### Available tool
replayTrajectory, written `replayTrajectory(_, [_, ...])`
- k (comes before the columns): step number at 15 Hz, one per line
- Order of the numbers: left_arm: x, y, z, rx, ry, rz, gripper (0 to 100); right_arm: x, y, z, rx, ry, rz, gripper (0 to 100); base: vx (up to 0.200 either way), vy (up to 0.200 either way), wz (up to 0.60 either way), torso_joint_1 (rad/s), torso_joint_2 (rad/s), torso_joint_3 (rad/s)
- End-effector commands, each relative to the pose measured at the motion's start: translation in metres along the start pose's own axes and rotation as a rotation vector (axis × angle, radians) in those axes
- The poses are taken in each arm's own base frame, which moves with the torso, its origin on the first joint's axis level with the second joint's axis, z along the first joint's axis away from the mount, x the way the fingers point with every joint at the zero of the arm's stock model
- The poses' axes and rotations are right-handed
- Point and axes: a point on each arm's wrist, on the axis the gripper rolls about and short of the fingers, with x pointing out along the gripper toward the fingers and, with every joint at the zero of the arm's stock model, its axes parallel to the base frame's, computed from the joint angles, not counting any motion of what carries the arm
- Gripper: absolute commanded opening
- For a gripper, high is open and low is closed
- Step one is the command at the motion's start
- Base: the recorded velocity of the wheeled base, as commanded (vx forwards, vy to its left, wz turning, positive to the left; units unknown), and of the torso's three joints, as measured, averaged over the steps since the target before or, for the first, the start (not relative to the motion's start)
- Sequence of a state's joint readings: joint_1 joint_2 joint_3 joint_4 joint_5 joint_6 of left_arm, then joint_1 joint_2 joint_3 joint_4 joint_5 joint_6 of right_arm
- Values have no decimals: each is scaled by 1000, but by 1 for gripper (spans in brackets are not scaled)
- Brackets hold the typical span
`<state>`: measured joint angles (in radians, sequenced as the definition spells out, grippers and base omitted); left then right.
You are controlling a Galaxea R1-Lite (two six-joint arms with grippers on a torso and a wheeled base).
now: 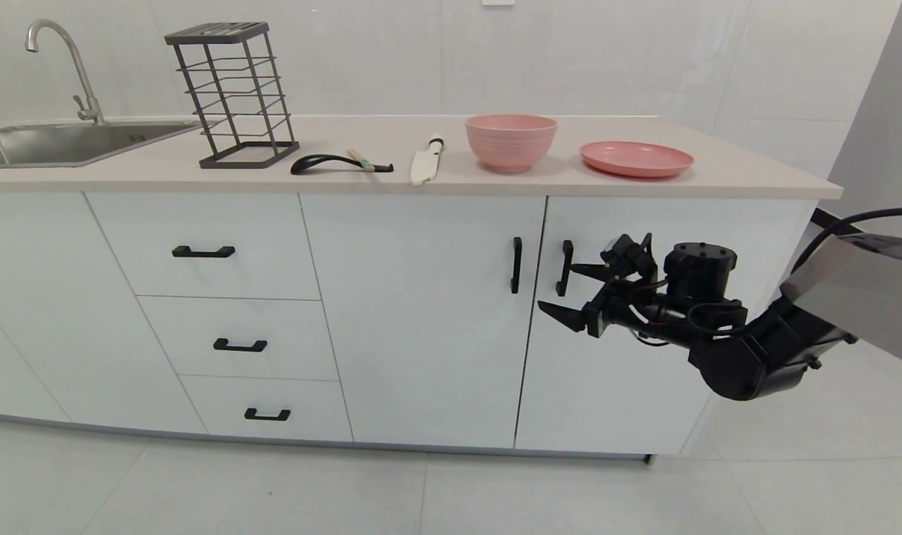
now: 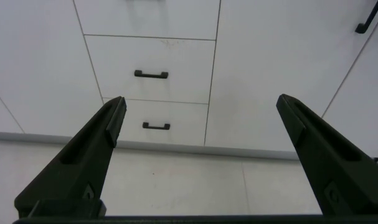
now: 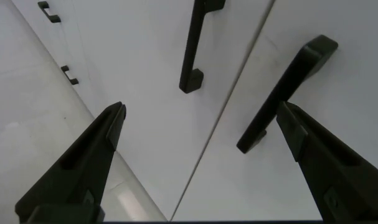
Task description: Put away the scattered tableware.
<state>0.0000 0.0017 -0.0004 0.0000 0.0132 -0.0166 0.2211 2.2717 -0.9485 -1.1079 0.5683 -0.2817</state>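
Just beyond the right gripper (image 1: 562, 288), its fingers spread apart, stands the right-hand cabinet door handle (image 1: 566, 253), long axis upright.

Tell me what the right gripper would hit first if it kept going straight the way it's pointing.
Most likely the white cabinet front, near the seam between its doors, beside the black handle framed by the open right gripper. Depth is unclear.

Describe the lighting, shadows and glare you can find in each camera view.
Head view: soft, even light; the pink ribbed bowl and flat pink plate cast faint shadows on the beige countertop. Right wrist view: a bright glare patch on the grey floor tile. Left wrist view: no hard shadows.
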Motion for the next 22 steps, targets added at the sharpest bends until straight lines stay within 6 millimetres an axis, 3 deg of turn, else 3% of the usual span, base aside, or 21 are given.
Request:
replayTrajectory(1, [0, 0, 0, 0, 2, 1, 100, 3, -3, 3, -11, -16, -4, 100, 0, 0, 0, 0, 0, 0])
replayTrajectory(8, [0, -2, 0, 13, 4, -82, 100, 12, -6, -16, -5, -11, 9, 100, 0, 0, 0, 0, 0, 0])
replayTrajectory(12, [2, -2, 1, 13, 29, -87, 100, -31, 17, 15, -19, -57, 95, 100, 0, 0, 0, 0, 0, 0])
replayTrajectory(14, [1, -2, 1, 13, 21, -85, 100, -34, 7, 15, -22, -61, 62, 100, 0, 0, 0, 0, 0, 0])
replayTrajectory(22, [0, -2, 0, 14, 0, -82, 100, 6, -20, -17, -28, -63, 26, 100, 0, 0, 0, 0, 0, 0])
